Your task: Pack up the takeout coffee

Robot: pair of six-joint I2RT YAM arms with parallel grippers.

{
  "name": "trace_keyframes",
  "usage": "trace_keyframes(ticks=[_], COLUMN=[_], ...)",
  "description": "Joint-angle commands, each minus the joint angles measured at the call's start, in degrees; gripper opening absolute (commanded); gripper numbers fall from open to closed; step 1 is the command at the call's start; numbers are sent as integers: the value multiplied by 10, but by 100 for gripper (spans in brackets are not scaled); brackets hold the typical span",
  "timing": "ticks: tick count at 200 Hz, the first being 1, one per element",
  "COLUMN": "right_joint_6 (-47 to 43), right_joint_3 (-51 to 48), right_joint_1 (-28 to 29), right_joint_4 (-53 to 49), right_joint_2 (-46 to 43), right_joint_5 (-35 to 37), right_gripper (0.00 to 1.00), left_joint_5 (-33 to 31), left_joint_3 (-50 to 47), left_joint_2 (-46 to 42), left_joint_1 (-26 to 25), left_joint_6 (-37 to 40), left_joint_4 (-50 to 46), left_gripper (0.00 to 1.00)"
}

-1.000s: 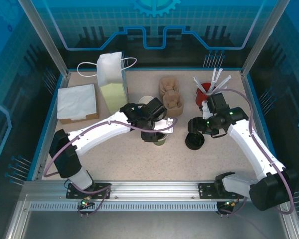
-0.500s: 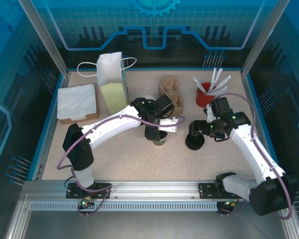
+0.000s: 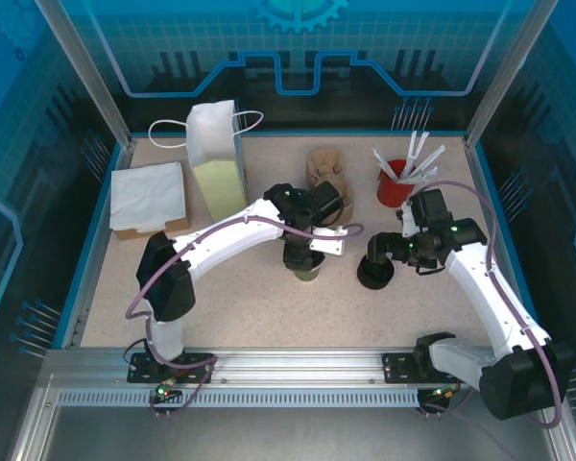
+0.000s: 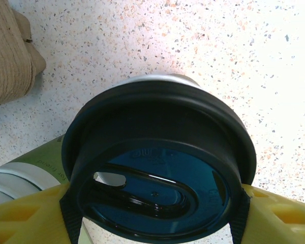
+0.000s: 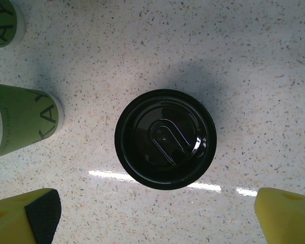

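Gripping a black round plastic lid (image 4: 157,168) with the left gripper (image 4: 155,213), pads (image 4: 69,213) pressed to both sides of its rim; under that lid, near the middle of the speckled table (image 3: 269,307), the small dark olive-green paper cup of takeout coffee (image 3: 307,275); hanging wide open above the stack of black round lids (image 5: 165,138), the right gripper (image 5: 155,216).

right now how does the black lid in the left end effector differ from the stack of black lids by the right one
The black lid is clamped in the left end effector, off the table; the stack of black lids rests on the table, untouched, with the right end effector open above it. The black lid is single; the stack is several. Both are round, black, top side up.
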Motion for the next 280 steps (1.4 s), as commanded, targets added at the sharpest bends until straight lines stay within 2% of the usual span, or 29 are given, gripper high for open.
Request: trace_keyframes(ticks=[1,52,104,194,246,280], right_joint_6=[-11,-13,-15,-14,-6,18], right_joint_3=[-8,-9,-9,-12,-17,-18], right_joint_1=[-11,-16,-18,-21,-22,-13], right_joint_4=[-5,-4,-5,-4,40,77], right_joint_2=[-10,-13,-15,-18,-33,-23], right_joint_5=[3,-1,-4,-15,-97,-155], right_gripper=[100,100,100,100,100,92], left_joint_5=[4,9,18,19,69,111], left_joint_3=[20,27,31,36,24,-40], left_joint_2=[15,23,32,27,-59,-156], left_joint_1=[-5,-5,-5,-2,19,40], left_joint_6=[14,12,8,2,-41,-116], left_joint_4=[-28,-29,-26,-32,15,80], left_gripper=[72,73,81,83,88,91])
